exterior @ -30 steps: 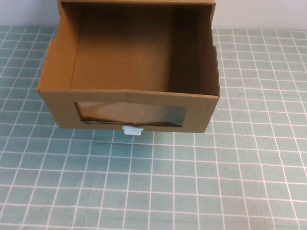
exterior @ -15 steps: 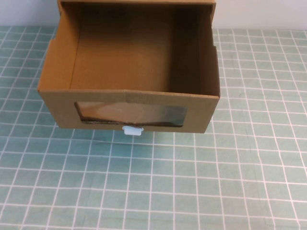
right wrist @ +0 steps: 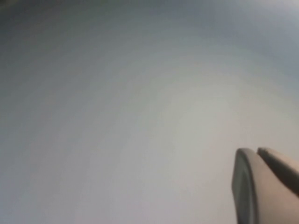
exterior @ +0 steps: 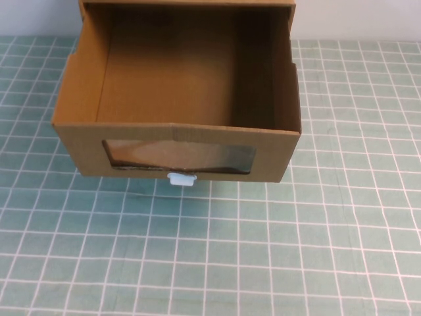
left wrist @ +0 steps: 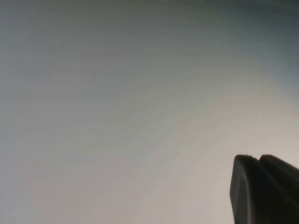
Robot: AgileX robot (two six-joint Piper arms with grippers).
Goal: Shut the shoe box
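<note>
The shoe box point(exterior: 176, 99) sits at the far middle of the green gridded bench point(exterior: 263, 250), its drawer pulled out toward the robot, with the clear window point(exterior: 179, 157) and white pull tab point(exterior: 182, 180) facing front. Neither tool appears in the high view. The left tool point(left wrist: 264, 189) and right tool point(right wrist: 266, 184) each show only a corner against a blank pale surface, well away from the box; whether either is spread or pressed together, I cannot tell.

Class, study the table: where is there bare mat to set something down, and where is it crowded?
Bare mat spreads in front of the shoe box, below its pull tab, and along both its sides. The far middle is taken by the box. Neither claw is over the table; each wrist view faces a blank surface.
</note>
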